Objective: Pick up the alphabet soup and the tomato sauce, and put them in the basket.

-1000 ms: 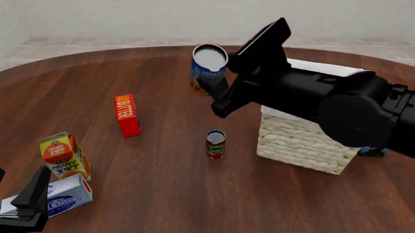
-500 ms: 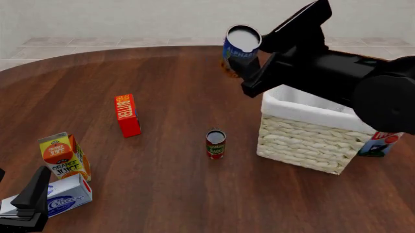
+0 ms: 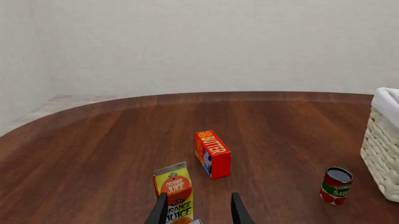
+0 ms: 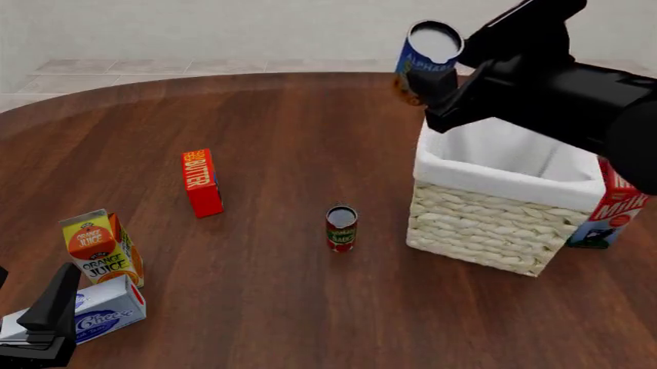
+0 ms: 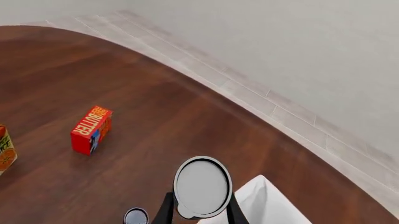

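Note:
The alphabet soup, a blue and orange can with a silver top, hangs in the air with my right gripper shut on it. It is above the far left corner of the basket, a pale wicker square with a white lining. The tomato sauce, a small red and green can, stands upright on the table just left of the basket, also in the left wrist view. My left gripper is open and empty, low at the near left of the table.
A red butter box stands left of centre. An orange juice carton and a cream cheese box sit by my left gripper. A milk carton stands behind the basket's right side.
My right gripper has carried the alphabet soup up and to the right, from the table's middle to above the basket's far left corner. The left arm has not moved.

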Controlling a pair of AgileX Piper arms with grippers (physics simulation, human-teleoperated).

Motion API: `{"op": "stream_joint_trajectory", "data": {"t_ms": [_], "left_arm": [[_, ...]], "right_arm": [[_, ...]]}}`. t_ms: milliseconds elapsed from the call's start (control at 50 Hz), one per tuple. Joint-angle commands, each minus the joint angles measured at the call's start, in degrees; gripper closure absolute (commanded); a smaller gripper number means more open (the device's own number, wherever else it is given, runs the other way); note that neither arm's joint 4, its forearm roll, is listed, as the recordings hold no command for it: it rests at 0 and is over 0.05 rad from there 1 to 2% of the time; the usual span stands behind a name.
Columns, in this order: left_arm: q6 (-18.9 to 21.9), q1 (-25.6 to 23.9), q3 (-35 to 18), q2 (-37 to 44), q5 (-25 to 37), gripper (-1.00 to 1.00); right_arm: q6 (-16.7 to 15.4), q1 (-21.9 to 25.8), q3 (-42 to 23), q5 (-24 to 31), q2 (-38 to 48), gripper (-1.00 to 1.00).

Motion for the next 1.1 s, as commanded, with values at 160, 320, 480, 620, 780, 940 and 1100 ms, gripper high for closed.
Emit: {"op": "stream_joint_trajectory", "data": {"t_ms": [160, 320, 480, 620, 780, 940, 1100], "left_arm": [[0.0, 0.0, 0.0, 0.0, 0.0, -1.0], [0.0, 0.0, 0.0, 0.0, 0.0, -1.0], [0.0, 0.0, 0.0, 0.0, 0.0, -1.0], [0.0, 0.0, 0.0, 0.0, 0.0, -1.0], [0.0, 0.0, 0.0, 0.0, 0.0, -1.0], [0.0, 0.0, 0.0, 0.0, 0.0, -1.0], [0.0, 0.0, 0.0, 0.0, 0.0, -1.0]], "right_arm": [[1.3, -5.8, 0.7, 0.4, -1.8, 1.0], [1.7, -8.3, 1.1, 0.3, -1.9, 1.0], [1.9, -11.2, 2.0, 0.3, -2.3, 1.0], [1.2, -12.8, 2.5, 0.3, -2.6, 1.0], [2.9, -12.8, 2.8, 2.0, -2.7, 1.0], [2.4, -13.5, 3.0, 4.4, -3.4, 1.0], [3.9, -13.2, 2.9, 7.2, -2.6, 1.0]]}}
